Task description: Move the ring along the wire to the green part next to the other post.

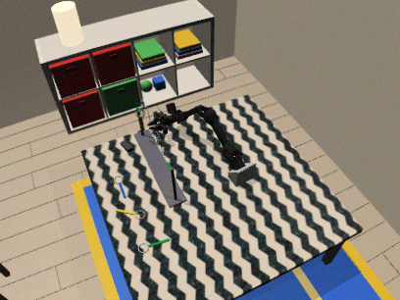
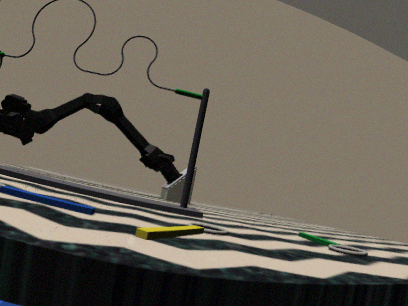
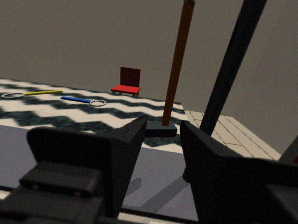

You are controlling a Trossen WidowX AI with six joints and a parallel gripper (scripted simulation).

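Observation:
The orange handle (image 1: 141,119) (image 3: 177,65) hangs down by the far post (image 3: 232,70). Its ring is small and unclear in the top view and above the frame in the wrist view. My gripper (image 1: 150,125) (image 3: 163,121) is partly open and empty. In the wrist view the handle's lower end shows in the gap between the fingertips, seemingly beyond them. The thin grey wire (image 2: 95,22) curves high above the base (image 1: 157,164). One green part (image 2: 189,93) (image 1: 170,166) is at the near post (image 2: 196,150) (image 1: 174,186); the other (image 2: 2,53) is at the left edge of the exterior view.
Rings with a blue handle (image 1: 122,189) (image 2: 47,200), a yellow handle (image 1: 126,212) (image 2: 170,231) and a green handle (image 1: 159,242) (image 2: 316,238) lie on the table. A small dark block (image 1: 127,146) (image 3: 161,129) lies beside the base. A shelf (image 1: 118,29) stands behind the table.

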